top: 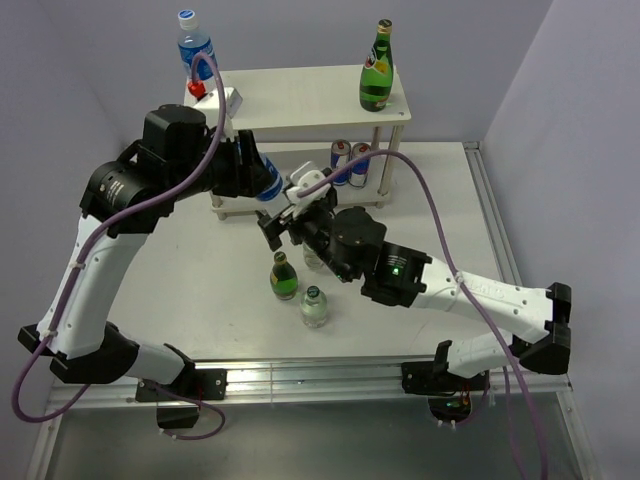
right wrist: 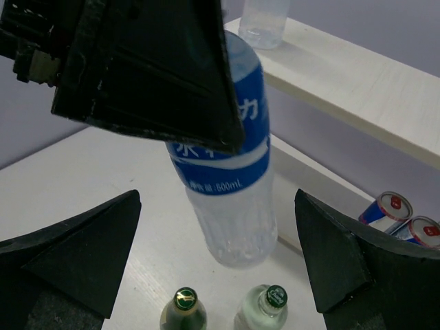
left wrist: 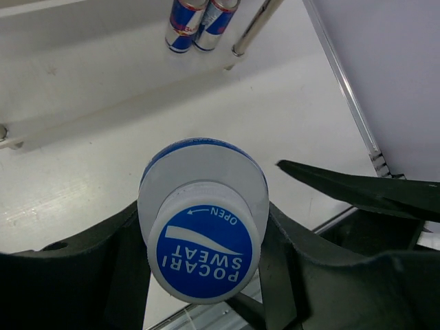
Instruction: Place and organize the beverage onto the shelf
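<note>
The pale wooden two-tier shelf (top: 300, 100) stands at the back. My left gripper (top: 258, 172) is shut on a Pocari Sweat bottle (top: 268, 186) just below its blue cap (left wrist: 204, 251) and holds it tilted above the table, in front of the shelf's left end. The bottle's blue label (right wrist: 227, 148) shows in the right wrist view. My right gripper (top: 285, 215) is open and empty, beside the held bottle, its jaws wide apart around it without touching. A dark green small bottle (top: 284, 277) and a clear small bottle (top: 315, 307) stand on the table below.
The top board holds a second Pocari bottle (top: 195, 45) at the left and a tall green bottle (top: 376, 68) at the right. Two Red Bull cans (top: 350, 162) stand on the lower tier. Walls close both sides.
</note>
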Action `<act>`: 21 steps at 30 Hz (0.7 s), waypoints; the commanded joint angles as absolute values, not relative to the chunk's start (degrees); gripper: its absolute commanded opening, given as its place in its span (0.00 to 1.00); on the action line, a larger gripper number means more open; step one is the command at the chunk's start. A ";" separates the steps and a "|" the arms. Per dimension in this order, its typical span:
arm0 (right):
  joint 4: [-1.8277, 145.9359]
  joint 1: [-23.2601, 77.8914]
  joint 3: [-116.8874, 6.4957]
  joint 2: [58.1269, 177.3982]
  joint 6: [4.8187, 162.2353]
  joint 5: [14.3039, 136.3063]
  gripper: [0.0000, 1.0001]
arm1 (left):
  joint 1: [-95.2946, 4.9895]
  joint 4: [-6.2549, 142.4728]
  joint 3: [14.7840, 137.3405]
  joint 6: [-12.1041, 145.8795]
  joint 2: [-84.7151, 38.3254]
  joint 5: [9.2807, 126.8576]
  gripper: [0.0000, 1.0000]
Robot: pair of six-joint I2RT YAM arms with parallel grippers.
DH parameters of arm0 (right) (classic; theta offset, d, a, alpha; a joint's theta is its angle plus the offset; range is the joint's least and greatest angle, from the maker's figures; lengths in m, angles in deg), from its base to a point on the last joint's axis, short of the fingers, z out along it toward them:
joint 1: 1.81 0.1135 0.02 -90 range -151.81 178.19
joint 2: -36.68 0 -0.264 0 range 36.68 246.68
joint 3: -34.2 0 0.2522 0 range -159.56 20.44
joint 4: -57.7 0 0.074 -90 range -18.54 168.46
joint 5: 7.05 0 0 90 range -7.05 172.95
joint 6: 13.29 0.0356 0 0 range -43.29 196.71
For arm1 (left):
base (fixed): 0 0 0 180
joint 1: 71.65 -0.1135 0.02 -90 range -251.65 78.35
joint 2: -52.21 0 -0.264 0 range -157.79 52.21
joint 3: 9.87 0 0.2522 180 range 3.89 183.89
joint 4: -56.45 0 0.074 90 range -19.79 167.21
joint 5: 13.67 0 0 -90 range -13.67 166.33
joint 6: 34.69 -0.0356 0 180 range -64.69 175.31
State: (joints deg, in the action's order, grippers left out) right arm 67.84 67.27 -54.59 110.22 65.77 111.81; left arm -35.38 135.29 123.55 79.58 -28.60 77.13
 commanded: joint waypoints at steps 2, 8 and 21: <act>67.15 67.97 -58.93 113.05 63.61 113.36 1.00 | -34.91 125.32 125.88 82.20 -23.47 72.03 0.00; 65.57 68.24 -57.79 114.90 65.02 113.44 1.00 | -34.91 126.29 128.17 83.43 -22.67 67.90 0.00; 63.20 68.33 -58.83 119.03 62.30 115.72 0.16 | -34.83 127.34 122.02 85.37 -18.01 66.22 0.00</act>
